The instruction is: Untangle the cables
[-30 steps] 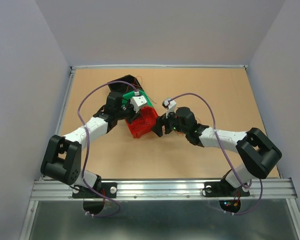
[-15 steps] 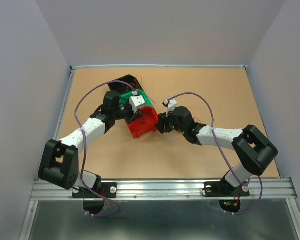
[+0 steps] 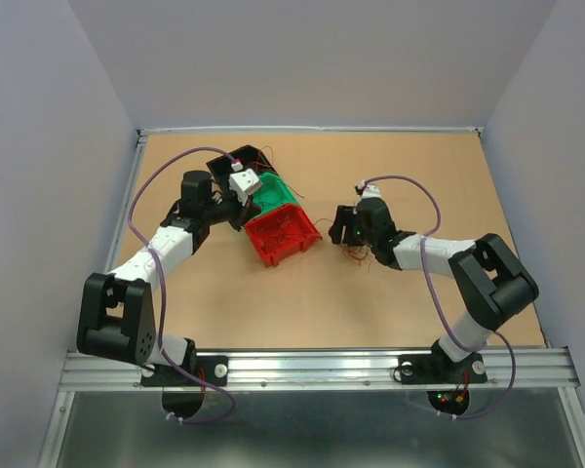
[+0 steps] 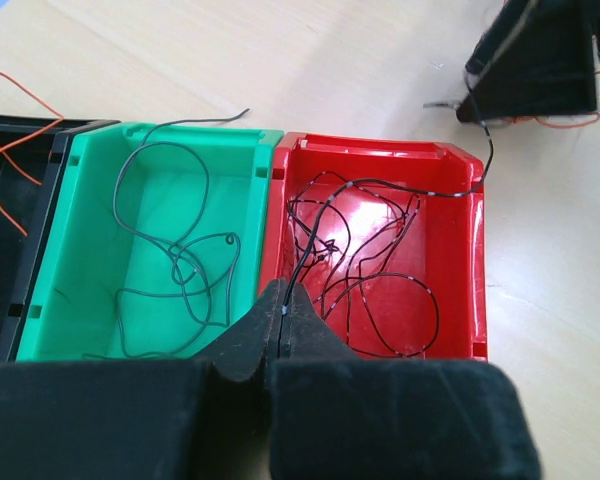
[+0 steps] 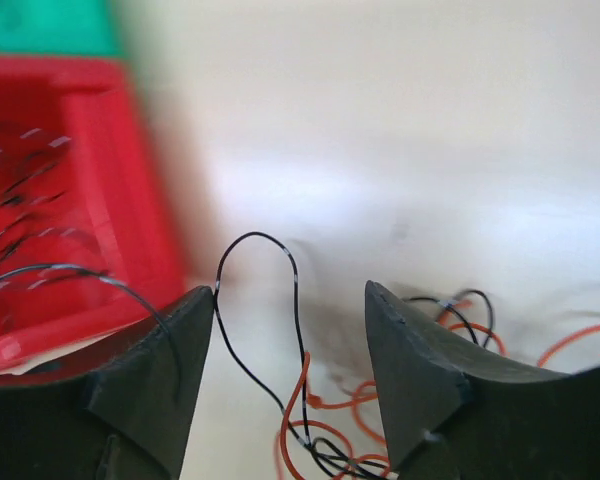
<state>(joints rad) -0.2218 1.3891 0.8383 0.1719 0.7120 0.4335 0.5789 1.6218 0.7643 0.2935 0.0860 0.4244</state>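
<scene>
— While the left gripper (image 4: pixel 280 316) is hovering over the bins, what are its fingers doing?

— They are pressing together on one black cable (image 4: pixel 290 285), hair-thin, which is running up across the red bin (image 4: pixel 455 290) toward the right gripper (image 5: pixel 290 290).

— And that one?

— Its two matte black, wedge-shaped fingers are standing apart, clamping nothing. A loop of black cable is arching between them, and orange cables (image 5: pixel 298 390) are curling in a loose knot beside it.

— Where are the other cables lying?

— More black ones, flecked with pale marks, are coiling inside the glossy red bin. A single dark strand (image 4: pixel 190 268) is winding around the green bin (image 4: pixel 70 230), one end poking over its far rim. Orange ones are trailing across the black bin (image 4: pixel 20 270) at the far left.

— How are the bins sitting?

— All three are rectangular plastic, and they are sitting side by side on the smooth tan table (image 3: pixel 419 166).
</scene>
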